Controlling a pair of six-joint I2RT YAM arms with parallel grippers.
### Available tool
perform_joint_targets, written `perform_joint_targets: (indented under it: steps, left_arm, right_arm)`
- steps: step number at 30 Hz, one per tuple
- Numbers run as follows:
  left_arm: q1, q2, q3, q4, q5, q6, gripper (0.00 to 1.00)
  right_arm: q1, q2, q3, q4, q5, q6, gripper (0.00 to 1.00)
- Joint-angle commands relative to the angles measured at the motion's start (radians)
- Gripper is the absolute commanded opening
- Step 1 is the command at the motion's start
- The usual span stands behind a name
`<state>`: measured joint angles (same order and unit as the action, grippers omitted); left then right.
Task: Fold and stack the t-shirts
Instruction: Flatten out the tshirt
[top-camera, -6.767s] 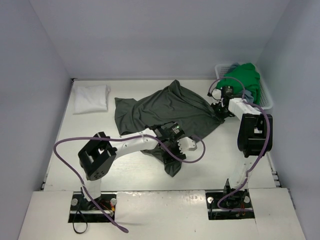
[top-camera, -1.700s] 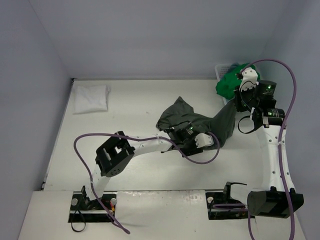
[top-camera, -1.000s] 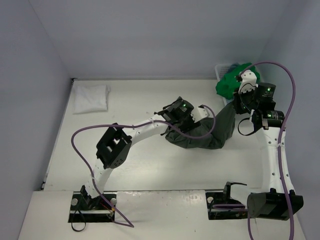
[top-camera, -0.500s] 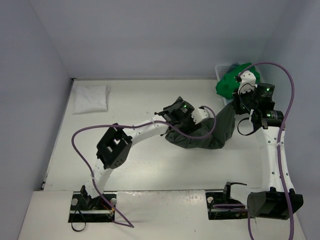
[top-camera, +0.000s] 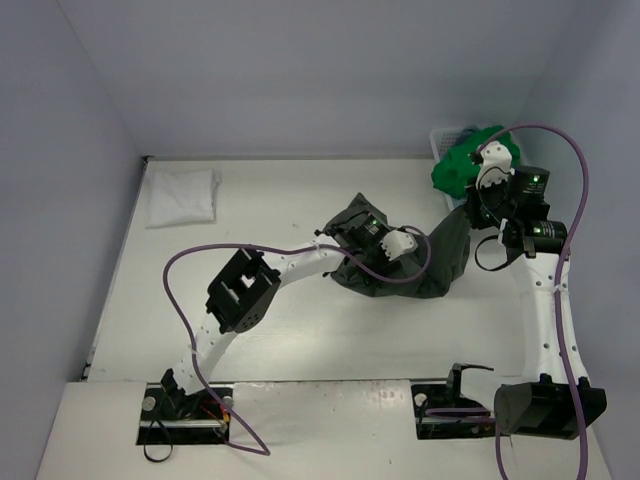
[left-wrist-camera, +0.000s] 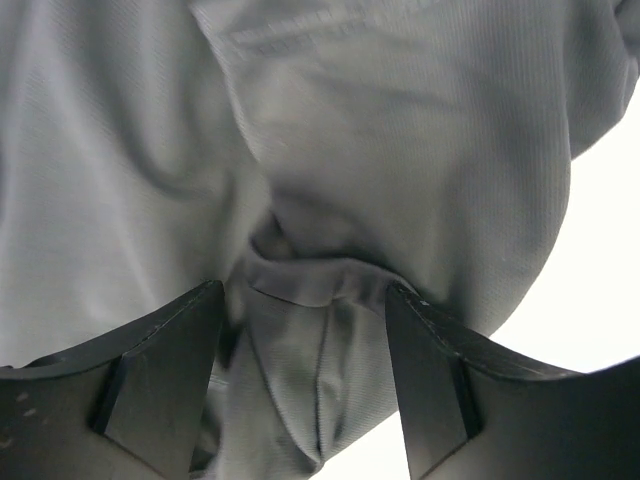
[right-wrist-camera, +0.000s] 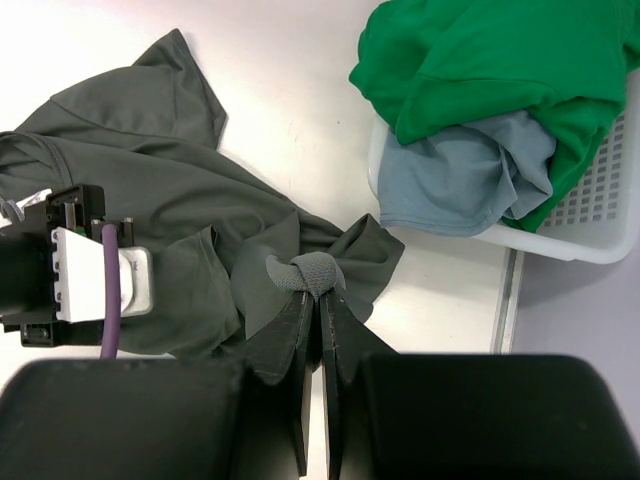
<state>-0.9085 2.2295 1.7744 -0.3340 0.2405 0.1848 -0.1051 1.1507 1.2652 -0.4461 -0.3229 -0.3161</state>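
Left arm (top-camera: 290, 265) stretches from its near-left base toward the table's middle, elbow bent, wrist angled down. Left gripper (left-wrist-camera: 303, 300) has its fingers spread wide apart. Right arm (top-camera: 545, 300) rises tall on the right. Right gripper (right-wrist-camera: 320, 290) points more sideways than down, fingers pressed together on a pinch of the dark olive-grey t-shirt (right-wrist-camera: 130, 180).

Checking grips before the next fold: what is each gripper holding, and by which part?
The right gripper pinches a bunched edge of the grey shirt. The left gripper is open over that shirt, gripping nothing.
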Motion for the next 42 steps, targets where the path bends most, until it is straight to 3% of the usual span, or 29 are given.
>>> perform_joint_targets:
  steps: [1,6,7,8,11,14,17,27,39,42]
  left_arm:
    - [-0.001,-0.048,0.065,-0.017,0.043,-0.024,0.6]
    - [-0.001,-0.059,0.04,-0.011,0.042,-0.013,0.57]
    - [-0.001,-0.059,0.037,-0.01,0.045,-0.01,0.52]
    - [-0.001,-0.057,0.037,-0.01,0.046,-0.004,0.36]
    - [-0.003,-0.057,0.042,-0.011,0.049,-0.002,0.13]
    - [-0.001,-0.071,0.04,0.006,0.025,-0.002,0.12]
    - [-0.001,-0.085,0.036,0.01,0.016,0.004,0.04]
    - [0.072,-0.256,0.056,-0.063,-0.035,0.067,0.08]
    - [0.333,-0.615,-0.072,-0.192,0.097,0.062,0.08]
    - [0.333,-0.646,-0.121,-0.178,0.144,0.045,0.09]
  right_arm:
    - [-0.007,-0.002,0.005,0.061,-0.021,-0.001,0.0]
    - [-0.007,0.0,0.0,0.063,-0.034,0.009,0.0]
    - [-0.007,-0.002,-0.001,0.063,-0.036,0.009,0.0]
    - [-0.007,-0.002,-0.004,0.063,-0.036,0.009,0.0]
    - [-0.007,-0.003,-0.02,0.061,-0.031,0.0,0.0]
    - [-0.007,-0.003,-0.029,0.063,-0.031,-0.003,0.0]
    - [-0.007,-0.003,-0.032,0.064,-0.036,-0.003,0.0]
    - [-0.011,0.003,-0.035,0.066,-0.031,-0.018,0.0]
    - [-0.016,0.03,0.031,0.047,-0.03,-0.017,0.0]
    - [-0.016,0.024,0.037,0.041,-0.034,-0.009,0.0]
